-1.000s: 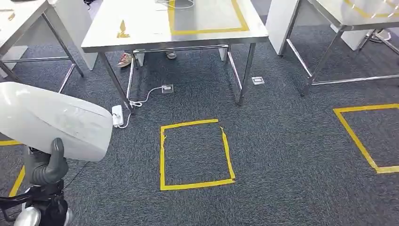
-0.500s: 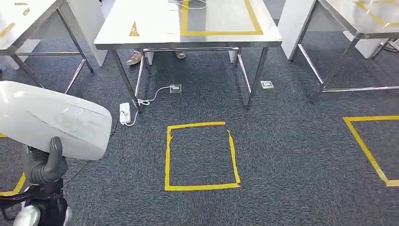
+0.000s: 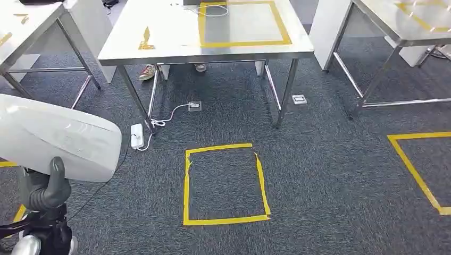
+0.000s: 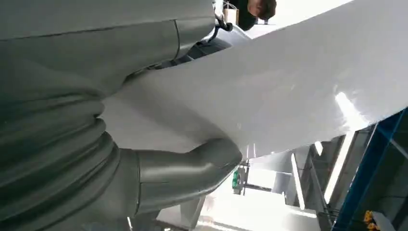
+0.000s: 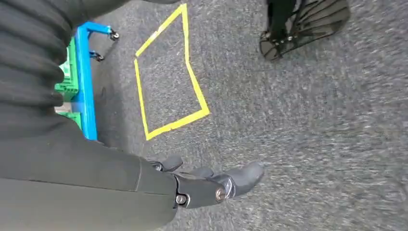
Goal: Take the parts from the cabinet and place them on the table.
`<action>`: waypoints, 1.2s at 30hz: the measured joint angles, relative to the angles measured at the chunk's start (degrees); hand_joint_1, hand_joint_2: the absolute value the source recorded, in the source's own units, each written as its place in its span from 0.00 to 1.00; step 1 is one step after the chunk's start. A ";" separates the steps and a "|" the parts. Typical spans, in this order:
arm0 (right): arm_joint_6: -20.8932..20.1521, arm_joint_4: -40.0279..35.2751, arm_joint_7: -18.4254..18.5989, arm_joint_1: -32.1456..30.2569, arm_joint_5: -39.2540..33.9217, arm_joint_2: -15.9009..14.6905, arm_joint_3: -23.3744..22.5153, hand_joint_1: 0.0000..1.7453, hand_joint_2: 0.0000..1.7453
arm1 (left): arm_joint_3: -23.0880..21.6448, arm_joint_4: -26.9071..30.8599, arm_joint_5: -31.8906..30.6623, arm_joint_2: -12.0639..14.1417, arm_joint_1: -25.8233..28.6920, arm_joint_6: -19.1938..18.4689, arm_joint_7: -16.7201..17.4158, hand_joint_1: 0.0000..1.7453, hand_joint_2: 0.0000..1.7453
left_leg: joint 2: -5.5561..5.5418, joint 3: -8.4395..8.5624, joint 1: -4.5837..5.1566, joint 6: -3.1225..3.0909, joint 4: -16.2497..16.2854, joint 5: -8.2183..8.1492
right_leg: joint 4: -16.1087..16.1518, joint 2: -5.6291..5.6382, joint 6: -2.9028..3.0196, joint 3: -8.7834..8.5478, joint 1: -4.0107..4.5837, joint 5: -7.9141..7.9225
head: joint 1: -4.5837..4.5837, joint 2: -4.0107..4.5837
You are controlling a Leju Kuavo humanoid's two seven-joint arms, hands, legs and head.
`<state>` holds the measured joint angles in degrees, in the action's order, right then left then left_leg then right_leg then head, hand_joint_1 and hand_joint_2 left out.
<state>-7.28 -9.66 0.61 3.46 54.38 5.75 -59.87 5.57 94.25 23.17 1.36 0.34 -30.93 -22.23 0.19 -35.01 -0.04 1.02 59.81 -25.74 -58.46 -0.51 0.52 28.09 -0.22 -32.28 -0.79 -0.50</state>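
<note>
My left hand grips a large white curved part at the lower left of the head view, its thumb pressed against the panel's underside. Up close, the left wrist view shows the grey thumb clamped on the white part. The steel table stands ahead with a yellow tape rectangle on its top. My right hand hangs over the carpet with its fingers spread and holds nothing.
A yellow tape square marks the carpet in front of the table. A white power strip and its cable lie by the table's left leg. More steel tables stand at both sides. A person's shoes show under the table.
The whole view has shifted as I move, and the table top shows more fully now. The white part stays in my left hand, slightly lower in the picture.
</note>
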 joint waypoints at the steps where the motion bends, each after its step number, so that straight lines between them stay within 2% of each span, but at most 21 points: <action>1: 0.09 0.00 0.02 0.06 -0.02 0.00 0.00 0.00 1.00 | 0.04 0.00 0.04 0.00 0.00 0.00 0.00 1.00 1.00 | -0.07 0.00 0.02 -0.33 -0.25 -0.18 | 0.46 -0.14 -0.31 -0.29 -0.04 -0.08 | 0.18 0.00; 4: 0.20 0.00 0.09 0.17 -0.04 0.00 -0.02 0.00 1.00 | 0.04 0.00 0.11 -0.09 -0.10 -0.04 -0.02 1.00 1.00 | -0.62 1.18 -0.36 -1.60 -0.80 -0.88 | -1.72 -0.05 -1.00 -0.21 -0.14 0.36 | 0.33 0.00; 6: 0.20 0.00 0.02 0.38 -0.11 0.02 -0.04 0.00 1.00 | 0.04 -0.02 0.11 -0.13 -0.58 -0.07 0.00 1.00 1.00 | -0.63 2.07 -0.34 -2.20 -0.87 -1.68 | -8.83 0.17 -1.46 4.26 -0.23 -1.09 | 0.70 0.00; 8: 0.20 0.00 0.02 0.38 -0.17 0.02 -0.04 0.00 1.00 | 0.02 -0.05 0.09 -0.24 -0.50 -0.09 0.00 1.00 1.00 | -0.74 2.95 -0.21 -2.29 -0.87 -2.72 | -16.67 0.20 -1.73 10.44 -0.20 -4.62 | 0.79 0.00; 9: 0.20 0.00 0.04 0.31 -0.18 0.02 -0.07 0.00 1.00 | 0.02 -0.07 0.07 -0.26 -0.47 -0.07 0.00 1.00 1.00 | -0.85 3.61 -0.20 -2.26 -0.87 -3.25 | -18.16 0.22 -1.65 12.39 -0.19 -5.37 | 0.84 0.00; 11: 0.20 0.00 0.04 0.02 -0.20 0.02 -0.13 0.00 1.00 | 0.02 -0.07 0.04 -0.28 -0.49 -0.09 0.00 1.00 1.00 | -1.10 5.45 -0.21 -2.14 -0.87 -4.57 | -14.46 0.23 -1.42 13.03 -0.19 -3.08 | 0.92 0.00; 13: 0.20 0.00 0.02 -0.14 -0.20 0.02 -0.20 0.00 1.00 | 0.02 -0.07 0.04 -0.31 -0.50 -0.07 0.00 1.00 1.00 | -1.14 7.44 -0.20 -1.87 -0.88 -6.11 | -5.49 0.31 -0.89 11.14 -0.13 3.93 | 0.99 0.00; 14: 0.20 0.00 0.04 -0.51 -0.20 0.02 -0.22 0.00 1.00 | 0.04 -0.16 0.04 -0.31 -0.54 -0.09 -0.02 1.00 1.00 | -1.19 7.32 -0.21 -1.66 -0.88 -6.87 | -1.83 0.36 -0.42 11.03 0.01 9.55 | 1.08 0.00; 15: 0.20 0.00 0.02 -0.44 -0.17 0.00 -0.24 0.00 1.00 | 0.02 -0.33 -0.02 -0.35 -0.52 -0.09 0.02 1.00 1.00 | -1.53 8.10 -0.02 -1.17 -0.70 -7.50 | -2.07 0.46 -0.30 11.02 0.44 7.71 | 0.92 0.00; 18: 0.18 0.00 0.00 -0.29 -0.20 0.02 -0.22 0.00 1.00 | 0.00 -0.24 -0.02 -0.37 -0.69 -0.09 0.00 1.00 1.00 | -1.51 9.45 -0.10 0.06 -0.42 -7.46 | -1.65 0.49 0.78 9.26 0.44 7.16 | 0.90 0.00; 20: 0.18 0.00 0.00 -0.16 -0.17 0.02 -0.24 0.00 1.00 | 0.02 -0.11 -0.02 -0.31 -0.79 -0.09 -0.07 1.00 1.00 | -0.95 7.43 -0.12 0.49 4.69 -6.24 | -1.04 0.53 1.58 6.94 -0.03 6.38 | 0.66 0.00; 21: 0.18 0.00 0.00 -0.14 -0.20 0.00 -0.24 0.00 1.00 | 0.02 -0.11 -0.02 -0.28 -1.05 -0.11 -0.04 1.00 1.00 | -0.84 4.87 -0.16 0.71 8.75 -6.26 | -0.91 0.53 1.82 6.22 -0.07 5.77 | 0.33 0.00; 23: 0.18 0.00 0.02 -0.04 -0.17 0.00 -0.26 0.00 1.00 | 0.02 -0.26 -0.02 -0.22 -1.09 -0.11 0.00 1.00 1.00 | -0.76 -0.94 -0.41 1.19 15.36 -10.37 | -0.89 0.60 1.87 4.78 -0.14 4.32 | 0.20 0.00; 25: 0.18 0.00 0.35 -0.08 -0.13 0.00 -0.26 0.00 1.00 | 0.02 -0.46 -0.02 -0.22 -1.16 -0.13 0.00 1.00 1.00 | -0.63 -4.19 -0.51 1.66 16.10 -14.19 | -0.89 0.71 1.84 2.90 -0.16 2.72 | 0.07 0.00; 26: 0.18 0.00 0.37 -0.21 -0.05 0.00 -0.26 0.00 1.00 | 0.02 -0.53 -0.02 -0.15 -1.23 -0.13 0.00 1.00 1.00 | -0.53 -4.58 -0.51 1.69 13.97 -13.79 | -0.89 0.74 1.71 1.63 -0.21 1.78 | 0.07 0.00; 27: 0.18 0.00 0.42 -0.26 -0.02 0.02 -0.26 0.00 1.00 | 0.02 -0.55 -0.02 -0.09 -1.31 -0.13 0.00 1.00 1.00 | -0.47 -4.38 -0.51 1.44 10.57 -11.46 | -0.89 0.74 1.54 0.42 -0.28 0.89 | 0.03 0.00; 28: 0.15 0.00 0.39 -0.20 0.00 0.04 -0.26 0.00 1.00 | 0.02 -0.55 -0.02 -0.02 -1.36 -0.13 0.00 1.00 1.00 | -0.41 -4.09 -0.51 1.12 6.71 -7.22 | -0.88 0.73 1.34 -0.66 -0.35 0.02 | -0.02 0.00; 29: 0.15 0.00 0.42 -0.39 0.00 0.04 -0.26 0.00 1.00 | 0.02 -0.72 -0.02 0.02 -1.37 -0.13 0.00 1.00 1.00 | -0.09 -4.14 -0.51 0.92 2.91 -0.54 | -0.66 0.78 1.03 -0.68 -0.33 -0.72 | -0.11 0.00; 30: 0.11 0.00 0.41 -0.08 0.02 0.04 -0.26 0.00 1.00 | 0.09 -1.01 -0.02 0.13 -1.37 -0.15 -0.07 1.00 1.00 | 0.25 -4.85 -0.35 0.48 0.71 2.99 | -1.25 0.87 0.67 -1.64 -0.12 -1.58 | -0.28 0.00; 34: 0.09 -0.04 0.50 0.30 0.17 -0.04 -0.26 0.00 1.00 | 0.07 -1.29 -0.04 0.24 -1.94 -0.33 0.02 1.00 1.00 | -0.38 -2.47 -0.58 -1.26 0.15 1.32 | -1.48 0.82 -0.85 -2.57 0.17 -1.03 | -0.10 0.00; 36: -0.02 -0.04 0.52 0.57 0.17 -0.04 -0.24 0.00 1.00 | 0.07 -1.44 -0.04 0.26 -2.15 -0.37 -0.02 1.00 1.00 | -0.36 -0.93 -0.61 -1.84 -0.30 0.28 | -9.26 0.76 -1.28 2.14 -0.06 1.20 | 0.20 0.00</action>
<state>-7.30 -9.70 1.14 4.03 54.56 5.70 -60.11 5.64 92.81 23.12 1.62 -1.81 -31.30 -22.25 -0.18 -35.94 -0.65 -0.82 59.51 -25.46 -67.73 0.25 -0.76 30.23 -0.28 -31.09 -0.59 -0.50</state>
